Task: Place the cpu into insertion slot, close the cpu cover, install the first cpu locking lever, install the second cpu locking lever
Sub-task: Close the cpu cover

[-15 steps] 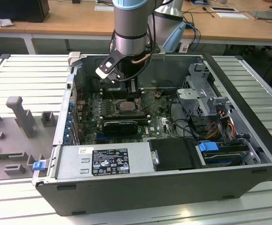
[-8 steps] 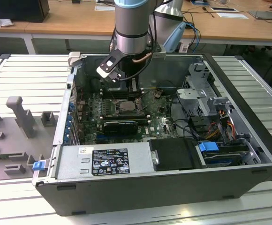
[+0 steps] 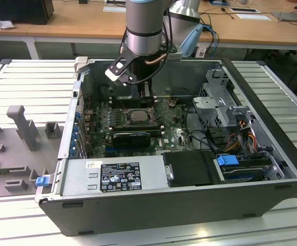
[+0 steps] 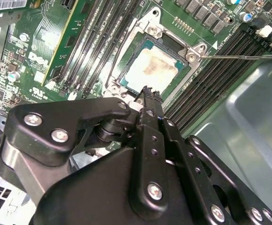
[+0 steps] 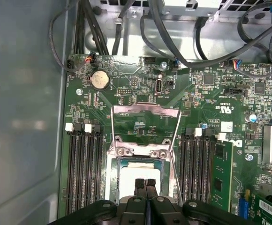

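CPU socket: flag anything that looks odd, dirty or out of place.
The cpu sits in the insertion slot with a brownish smear staining its pale top, like old residue. The cpu cover is swung open, and a thin locking lever juts sideways, apparently unlatched. Nothing looks broken.

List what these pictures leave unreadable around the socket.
- First wrist view: near edge of the cpu, behind the gripper.
- Second wrist view: whether the shut jaws touch the cpu; they overlap its edge.
- Both wrist views: pin field of the insertion slot, under the cpu.
- Exterior view: insertion slot detail, too small.
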`<state>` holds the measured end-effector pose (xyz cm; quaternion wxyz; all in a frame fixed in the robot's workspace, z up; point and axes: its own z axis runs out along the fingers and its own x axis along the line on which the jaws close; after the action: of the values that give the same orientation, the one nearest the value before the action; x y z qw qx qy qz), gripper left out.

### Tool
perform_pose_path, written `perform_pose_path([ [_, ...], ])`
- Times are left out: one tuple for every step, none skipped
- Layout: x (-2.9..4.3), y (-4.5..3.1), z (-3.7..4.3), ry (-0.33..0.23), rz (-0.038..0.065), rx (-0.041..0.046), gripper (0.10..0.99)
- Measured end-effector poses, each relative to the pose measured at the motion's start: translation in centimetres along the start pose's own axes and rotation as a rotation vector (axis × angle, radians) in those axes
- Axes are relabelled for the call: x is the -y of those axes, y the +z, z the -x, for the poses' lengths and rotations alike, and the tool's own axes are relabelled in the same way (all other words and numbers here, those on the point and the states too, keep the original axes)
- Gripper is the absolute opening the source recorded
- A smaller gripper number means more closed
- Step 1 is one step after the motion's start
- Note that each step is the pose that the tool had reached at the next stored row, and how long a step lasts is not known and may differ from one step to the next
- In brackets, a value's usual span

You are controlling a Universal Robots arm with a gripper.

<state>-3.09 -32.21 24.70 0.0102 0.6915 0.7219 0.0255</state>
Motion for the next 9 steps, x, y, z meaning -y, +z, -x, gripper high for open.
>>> perform_pose_path([
  [-0.01,-0.01,0.00,0.000,0.000,-0.0001,0.106],
  [-0.03,-0.02,0.00,0.000,0.000,0.0000,0.106],
  [-0.05,-0.03,0.00,0.000,0.000,0.0001,0.106],
  [-0.09,-0.03,0.01,0.000,0.000,0.0002,0.106],
  [-0.18,-0.03,0.01,0.000,0.000,0.0002,0.106],
  [-0.21,-0.03,0.01,0.000,0.000,0.0002,0.106],
  [-0.24,-0.03,0.01,0.000,0.000,0.0002,0.106],
  [-0.29,-0.04,0.01,0.000,0.000,0.0001,0.106],
  [-0.34,-0.05,0.01,0.000,0.000,0.0000,0.106],
])
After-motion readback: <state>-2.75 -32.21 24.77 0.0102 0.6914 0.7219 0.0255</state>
